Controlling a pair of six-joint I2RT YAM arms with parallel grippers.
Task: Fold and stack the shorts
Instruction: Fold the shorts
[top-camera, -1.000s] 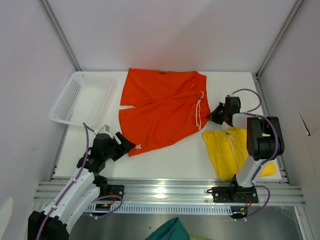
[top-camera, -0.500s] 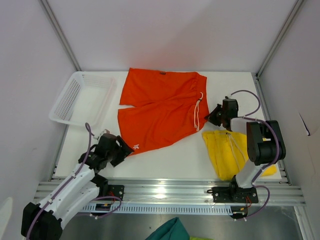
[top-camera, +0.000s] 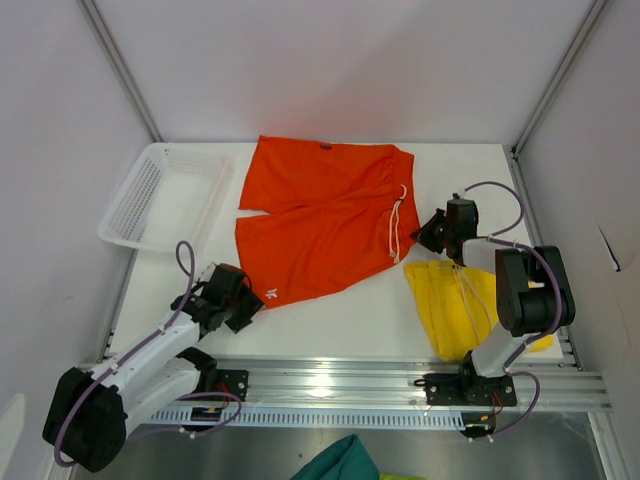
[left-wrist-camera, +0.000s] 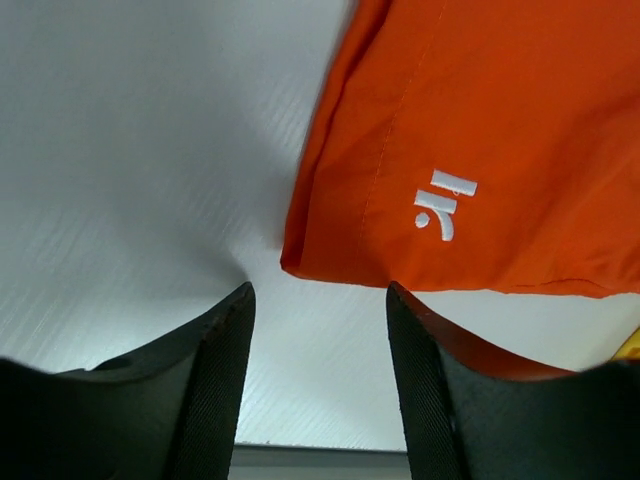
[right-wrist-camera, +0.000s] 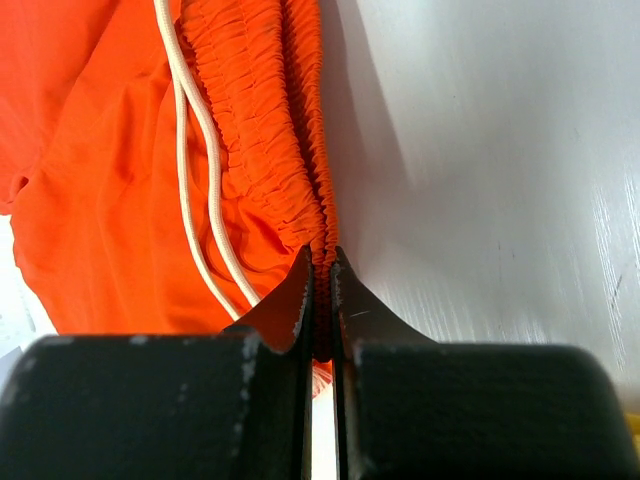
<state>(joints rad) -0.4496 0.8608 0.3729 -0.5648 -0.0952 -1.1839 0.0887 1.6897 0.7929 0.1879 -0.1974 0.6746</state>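
The orange-red shorts (top-camera: 320, 220) lie spread flat across the middle of the white table. My right gripper (top-camera: 425, 233) is shut on their elastic waistband (right-wrist-camera: 318, 215) at its near right corner, beside the white drawstrings (right-wrist-camera: 195, 150). My left gripper (left-wrist-camera: 318, 300) is open just short of the leg's near left hem corner (left-wrist-camera: 300, 262), which bears a small white logo (left-wrist-camera: 440, 205). Nothing is between its fingers. The yellow shorts (top-camera: 462, 300) lie crumpled at the near right, by the right arm's base.
A white mesh basket (top-camera: 165, 195) stands at the far left of the table. A teal-green cloth (top-camera: 340, 462) lies below the front rail (top-camera: 330, 378). Grey walls close in the table on three sides.
My left gripper has moved back toward the near edge to the hem corner and narrowed somewhat. The orange leg's lower left corner has shifted slightly. My right gripper stays shut on the waistband.
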